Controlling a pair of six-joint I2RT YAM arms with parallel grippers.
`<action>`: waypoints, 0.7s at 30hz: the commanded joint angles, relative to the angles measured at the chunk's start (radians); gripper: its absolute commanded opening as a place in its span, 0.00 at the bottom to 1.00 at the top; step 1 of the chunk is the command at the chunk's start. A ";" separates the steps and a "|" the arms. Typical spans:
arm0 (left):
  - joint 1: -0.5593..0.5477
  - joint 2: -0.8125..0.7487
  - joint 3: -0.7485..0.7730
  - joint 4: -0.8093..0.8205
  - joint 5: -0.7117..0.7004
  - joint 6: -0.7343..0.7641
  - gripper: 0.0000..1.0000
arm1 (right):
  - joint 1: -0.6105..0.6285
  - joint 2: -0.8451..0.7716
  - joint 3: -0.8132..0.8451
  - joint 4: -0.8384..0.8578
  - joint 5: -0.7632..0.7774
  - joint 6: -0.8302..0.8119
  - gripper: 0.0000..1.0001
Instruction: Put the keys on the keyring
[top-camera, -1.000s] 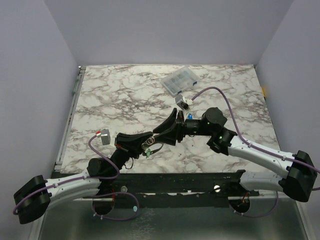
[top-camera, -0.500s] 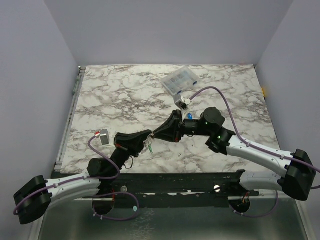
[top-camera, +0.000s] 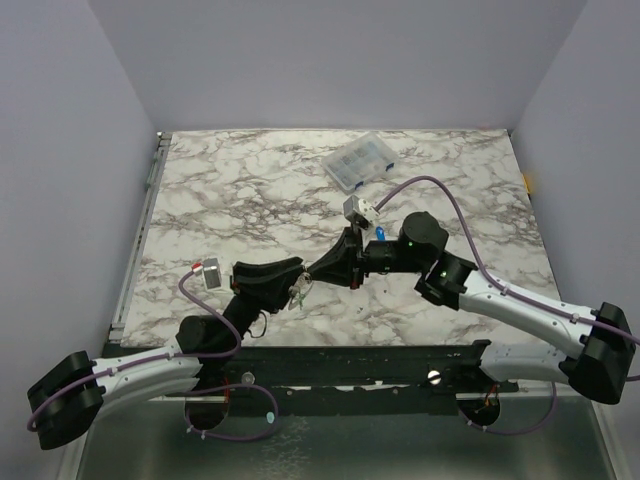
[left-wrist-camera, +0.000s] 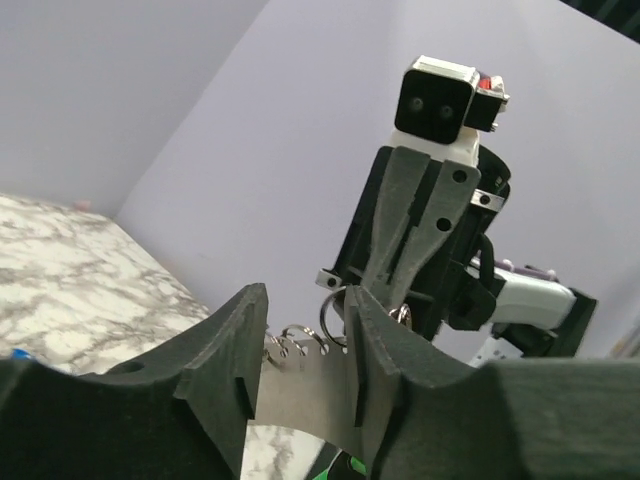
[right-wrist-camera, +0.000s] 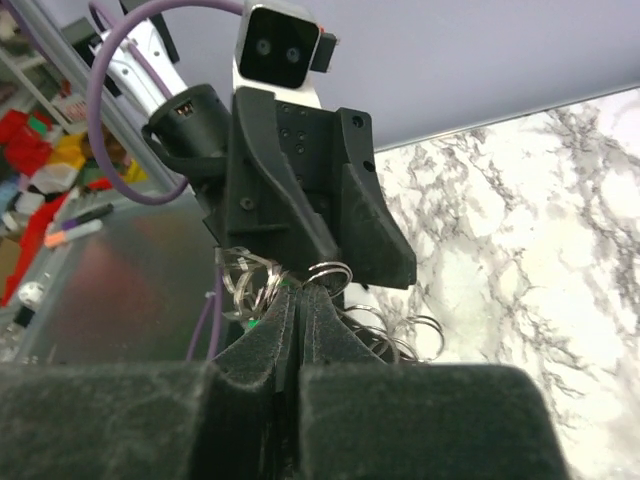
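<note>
The right pincer (right-wrist-camera: 298, 300) is pressed together on the keyring (right-wrist-camera: 329, 270), which is held off the bench (top-camera: 230, 190) just inside its near edge, left of centre. The left pincer (left-wrist-camera: 305, 305) stands spread about the same coils (both sets of tips nearly meet). A green key (right-wrist-camera: 252, 323) shows among them. Bare marble runs to the left edge, and the clear box (top-camera: 358, 160) sits near the far edge.

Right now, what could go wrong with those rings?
The left gripper is open, and the shut right gripper pinches the keyring only at its fingertips, so it might slip and drop. The two grippers sit nose to nose and could bump. The blue key lies close by the right arm, which might knock it.
</note>
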 joint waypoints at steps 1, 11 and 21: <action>-0.012 -0.027 -0.061 0.001 0.066 -0.036 0.47 | 0.004 -0.021 0.039 -0.193 0.082 -0.176 0.01; -0.012 -0.038 -0.030 -0.090 0.117 -0.001 0.78 | 0.017 -0.041 0.066 -0.357 0.187 -0.335 0.01; -0.012 -0.126 0.027 -0.350 0.092 0.099 0.76 | 0.030 -0.080 0.033 -0.441 0.323 -0.425 0.01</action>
